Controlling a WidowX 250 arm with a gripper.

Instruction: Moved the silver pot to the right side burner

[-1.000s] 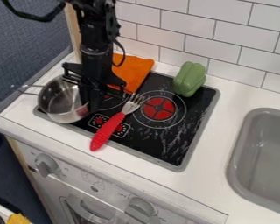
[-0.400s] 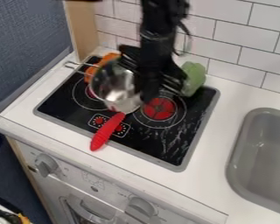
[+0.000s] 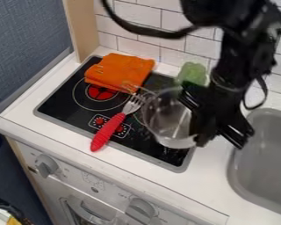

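Observation:
At the right part of the stove, my black gripper is shut on the right wall of the silver pot. The pot covers most of the right side burner, and its wire handle points to the upper left, near the fork's tines. Whether the pot's base touches the stove top, I cannot tell.
A fork with a red handle lies just left of the pot. An orange cloth rests at the stove's back left, and a green pepper stands behind the pot. The grey sink is at the right.
The gripper and the pot have moved together from the stove's left edge, over the fork, to the right side. The orange cloth and the left burner have come into full view.

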